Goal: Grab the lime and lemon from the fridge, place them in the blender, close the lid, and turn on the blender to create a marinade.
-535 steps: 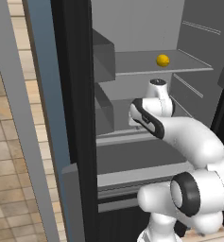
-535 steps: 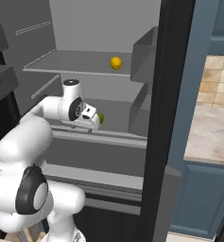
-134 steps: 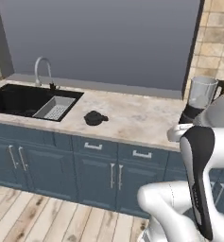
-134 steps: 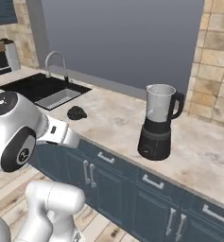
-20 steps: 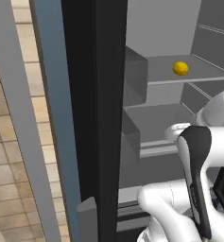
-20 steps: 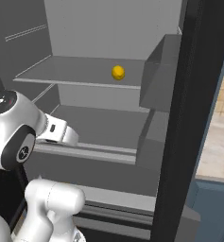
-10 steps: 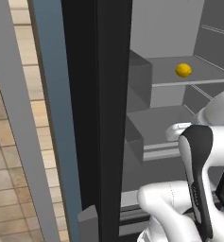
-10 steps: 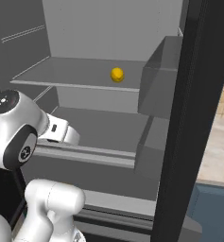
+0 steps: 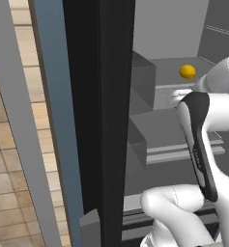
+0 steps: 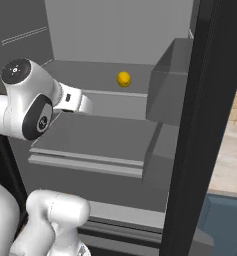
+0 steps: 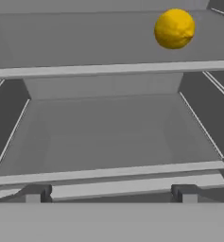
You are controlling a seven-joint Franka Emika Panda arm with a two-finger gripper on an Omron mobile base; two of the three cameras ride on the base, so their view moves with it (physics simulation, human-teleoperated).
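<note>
The lemon (image 11: 175, 29) is a small round fruit of strong yellow-orange colour, with a slightly bumpy skin. It sits alone on a grey shelf (image 11: 85, 42) of the fridge (image 10: 215, 125), in the upper right of the hand view. The gripper (image 11: 108, 193) has its fingers (image 11: 35, 193) wide apart at the bottom of this view, holding nothing.

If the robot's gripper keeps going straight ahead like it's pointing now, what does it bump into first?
Probably the fridge's back wall. The open gripper points into the space above the lower shelf. The lemon sits higher, on the upper shelf, off to the right, so the gripper would likely pass under it. Depth is hard to judge.
</note>
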